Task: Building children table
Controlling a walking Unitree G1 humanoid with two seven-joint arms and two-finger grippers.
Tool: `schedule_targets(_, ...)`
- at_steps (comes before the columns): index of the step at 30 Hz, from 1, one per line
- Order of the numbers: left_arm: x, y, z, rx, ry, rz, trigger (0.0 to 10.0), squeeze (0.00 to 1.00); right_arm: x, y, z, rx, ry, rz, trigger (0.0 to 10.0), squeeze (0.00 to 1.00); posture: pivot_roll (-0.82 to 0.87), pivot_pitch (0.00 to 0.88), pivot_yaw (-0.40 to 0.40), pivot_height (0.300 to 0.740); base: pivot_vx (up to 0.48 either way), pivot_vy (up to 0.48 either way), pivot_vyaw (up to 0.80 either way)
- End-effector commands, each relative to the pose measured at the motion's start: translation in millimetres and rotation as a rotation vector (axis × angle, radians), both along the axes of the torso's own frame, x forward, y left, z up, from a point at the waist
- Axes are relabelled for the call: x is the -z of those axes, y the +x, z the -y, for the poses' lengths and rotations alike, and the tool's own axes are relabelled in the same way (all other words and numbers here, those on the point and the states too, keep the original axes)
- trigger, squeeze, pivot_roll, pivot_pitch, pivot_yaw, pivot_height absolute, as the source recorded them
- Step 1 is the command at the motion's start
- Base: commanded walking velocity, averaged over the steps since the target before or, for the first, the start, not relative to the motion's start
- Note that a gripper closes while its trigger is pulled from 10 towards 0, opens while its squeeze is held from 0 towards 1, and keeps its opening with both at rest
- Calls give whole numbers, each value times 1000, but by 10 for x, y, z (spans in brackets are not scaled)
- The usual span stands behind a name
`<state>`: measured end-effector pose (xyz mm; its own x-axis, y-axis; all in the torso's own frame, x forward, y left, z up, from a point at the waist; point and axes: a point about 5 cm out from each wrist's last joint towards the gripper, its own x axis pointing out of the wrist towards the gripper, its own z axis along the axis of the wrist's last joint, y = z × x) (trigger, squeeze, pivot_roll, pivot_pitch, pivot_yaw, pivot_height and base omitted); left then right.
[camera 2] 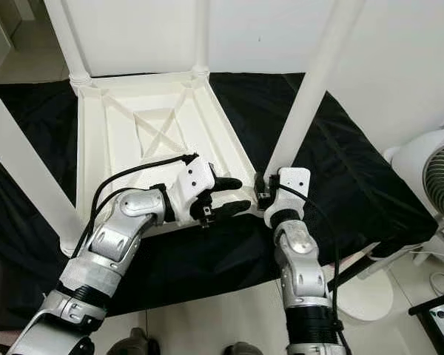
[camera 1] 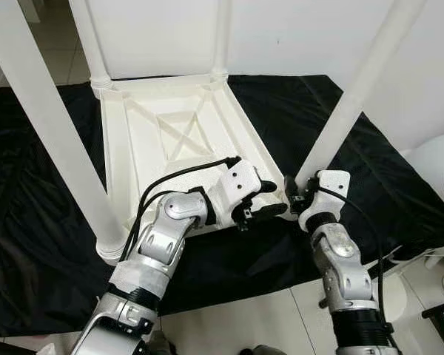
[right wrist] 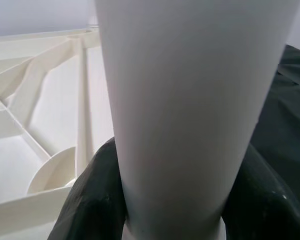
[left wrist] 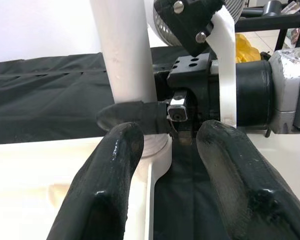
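A white children's table [camera 1: 170, 133] lies upside down on a black cloth [camera 1: 29, 222], its legs pointing up. My right gripper [camera 1: 292, 194] is shut on the base of the near right leg [camera 1: 355, 96], where it meets the table's corner; the right wrist view shows that leg [right wrist: 190, 100] gripped between the black fingers [right wrist: 90, 200]. My left gripper [camera 1: 266, 198] is open just beside it, over the table's near right corner. In the left wrist view its fingers [left wrist: 105, 190] stand apart, facing the leg [left wrist: 125, 50], and hold nothing.
Three more legs stand up: near left [camera 1: 52, 140], far left [camera 1: 89, 37], far right [camera 1: 220, 37]. A white fan [camera 2: 429, 177] on a round base [camera 2: 370, 292] stands at the right. A white wall rises behind the cloth. Tiled floor [camera 1: 266, 318] lies in front.
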<state>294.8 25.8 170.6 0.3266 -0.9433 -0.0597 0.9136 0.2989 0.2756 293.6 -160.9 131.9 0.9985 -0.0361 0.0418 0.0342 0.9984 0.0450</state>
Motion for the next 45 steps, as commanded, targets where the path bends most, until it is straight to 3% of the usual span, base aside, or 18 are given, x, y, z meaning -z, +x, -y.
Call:
schedule_targets(1, 13, 29, -24, -89, -11, 14, 10000, 0, -7, -37, 102, 105, 25, 1, 10000, 0, 5, 17, -39, 740, 0, 0, 0)
schedule_targets(3, 56, 10, -55, -90, -2, 16, 10000, 0, -3, -117, -12, 236, 64, 3, 10000, 0, 7, 13, -41, 740, 0, 0, 0)
schedule_targets(7, 151, -2, -55, -92, 21, 4, 10000, 0, -27, -129, -182, 214, 97, 4, 10000, 0, 4, 9, -38, 740, 0, 0, 0)
schedule_targets(15, 185, 8, -38, -92, 27, 2, 10000, 0, -67, -138, -130, 221, 85, 8, 10000, 0, 6, 3, -46, 740, 0, 0, 0)
schedule_targets(16, 181, 8, -36, -92, 25, 3, 10000, 0, -75, -142, -115, 223, 85, 14, 10000, 922, 6, 0, -46, 740, 0, 0, 0)
schedule_targets(19, 178, 6, -34, -91, 23, 4, 10000, 0, -81, -145, -109, 223, 86, 18, 10000, 922, 6, 0, -46, 740, 0, 0, 0)
schedule_targets(20, 177, -1, -27, -87, 21, 5, 10000, 0, -107, -163, -105, 205, 91, 40, 10000, 1000, 2, 0, -48, 740, 0, 0, 0)
schedule_targets(30, 174, -12, -10, -83, 17, 17, 10000, 0, -38, -296, -34, 118, 57, 38, 10000, 1000, -2, 0, -53, 740, 0, 0, 0)
schedule_targets(31, 168, -10, -7, -84, 16, 21, 10000, 0, 27, -354, 0, 27, 24, 30, 10000, 0, -3, 0, -50, 740, 0, 0, 0)
schedule_targets(36, 153, 3, 0, -85, 14, 26, 10000, 0, 91, -378, 117, -111, -47, 24, 10000, 0, -10, 4, -38, 740, 0, 0, 0)
schedule_targets(38, 153, 3, 0, -85, 14, 26, 10000, 0, 91, -378, 117, -111, -47, 24, 10000, 0, -10, 4, -38, 740, 0, 0, 0)
schedule_targets(39, 138, 20, 6, -84, 13, 28, 10000, 0, 65, -297, 237, -172, -90, 37, 10000, 0, -16, 6, -26, 740, 0, 0, 0)
schedule_targets(45, 120, 35, 24, -75, 12, 33, 10000, 0, -10, -37, 305, -283, -175, 53, 10000, 0, -22, 4, -12, 740, 0, 0, 0)
